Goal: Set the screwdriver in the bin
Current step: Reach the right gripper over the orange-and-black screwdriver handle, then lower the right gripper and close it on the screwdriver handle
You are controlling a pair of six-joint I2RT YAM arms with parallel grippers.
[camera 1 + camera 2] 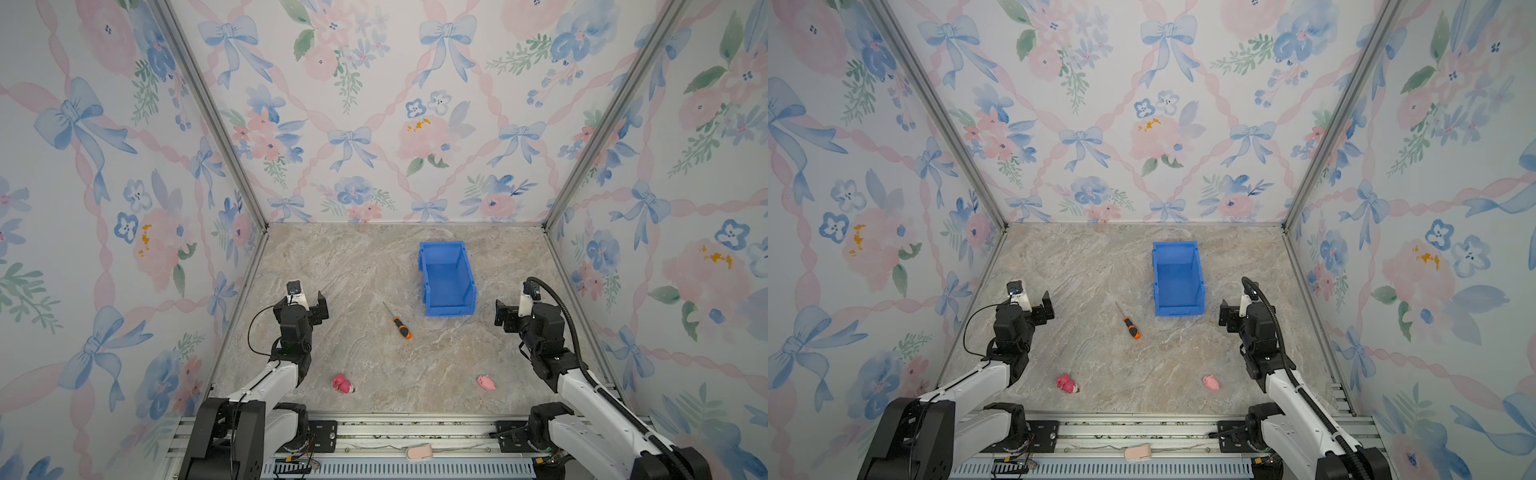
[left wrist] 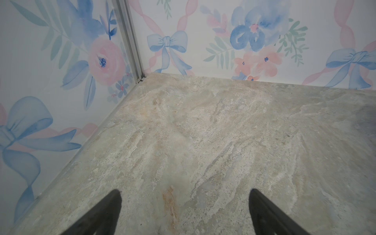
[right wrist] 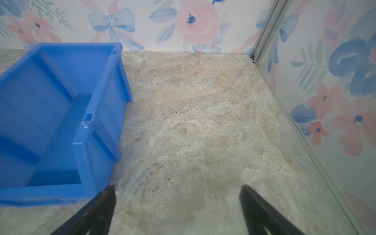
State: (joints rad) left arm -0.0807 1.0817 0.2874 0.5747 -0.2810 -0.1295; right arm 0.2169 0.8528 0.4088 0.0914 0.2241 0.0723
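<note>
The bin (image 3: 105, 97) is cropped in the right wrist view.

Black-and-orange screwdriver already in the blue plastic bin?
No, the slim black-and-orange screwdriver lies on the marble-look tabletop, outside the blue rectangular plastic bin.

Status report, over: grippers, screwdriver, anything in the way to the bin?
Left gripper, right gripper: open, empty. Screwdriver flat on table, near front corner of bin. Pink toys far off, not in the way.

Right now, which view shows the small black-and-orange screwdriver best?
Both top views: the small black-and-orange screwdriver lies whole on the marbled tabletop, silver shaft to orange butt. Neither wrist view shows it.
</note>
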